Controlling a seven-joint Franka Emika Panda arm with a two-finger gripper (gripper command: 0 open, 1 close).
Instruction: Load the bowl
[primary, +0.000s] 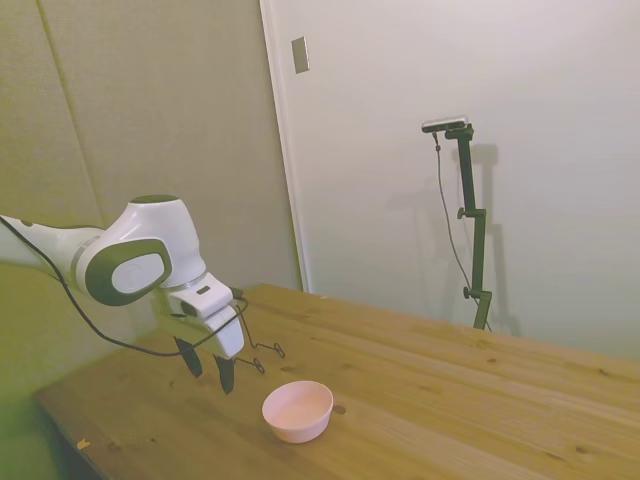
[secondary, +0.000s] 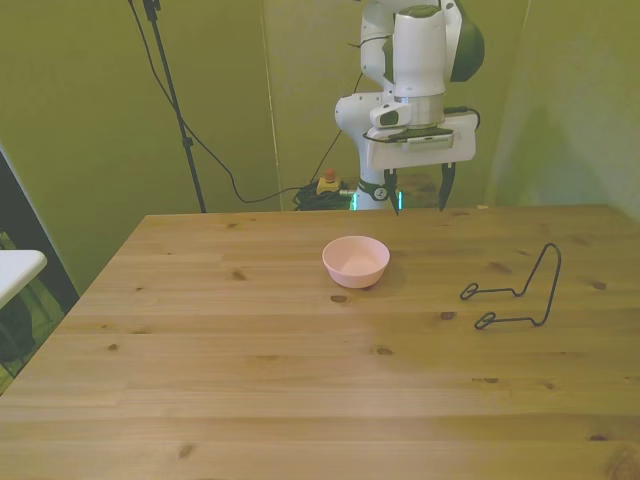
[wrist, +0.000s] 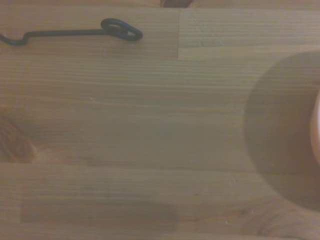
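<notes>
Pale pink bowl (primary: 297, 410) upright on wooden table (primary: 450, 400); open, empty pincer (primary: 208, 367) just beside it

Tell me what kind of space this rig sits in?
Probably a small indoor lab or test room, not a kitchen. A bare wooden table carries only a pink bowl and a black wire rack. Plain walls and a closed door surround it, with cables trailing on the floor behind the arm.
</notes>
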